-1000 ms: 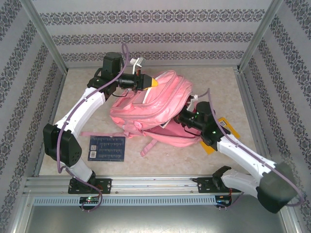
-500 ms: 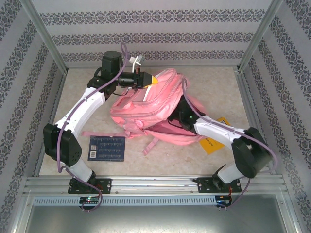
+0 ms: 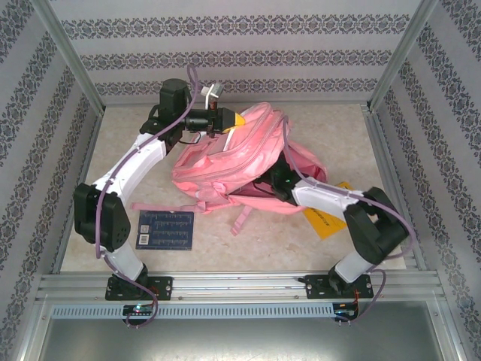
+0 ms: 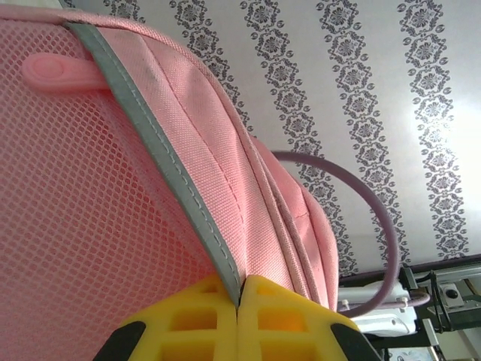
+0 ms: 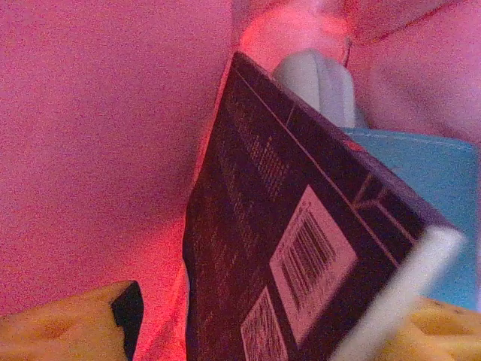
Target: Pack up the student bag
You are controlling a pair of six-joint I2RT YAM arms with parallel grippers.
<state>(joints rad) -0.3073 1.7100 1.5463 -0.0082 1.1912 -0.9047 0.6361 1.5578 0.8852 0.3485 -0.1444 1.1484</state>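
The student bag, a big pink backpack, lies mid-table with its mouth facing right. My left gripper is shut on the bag's upper edge and holds it up; in the left wrist view the yellow fingers pinch the grey reflective trim beside pink mesh. My right arm reaches into the mouth, its gripper hidden by fabric. Inside the bag, my right gripper stands open around a dark book with barcodes; pink lining shows between the left finger and the book.
A dark blue printed book lies flat on the table at the front left. A yellow flat item sits partly under my right arm. Deeper in the bag are a blue item and a pale rounded object. Patterned walls enclose the table.
My right arm has pushed further into the bag's mouth, and its jaws have spread apart around the dark book. The left gripper keeps holding the bag's edge up.
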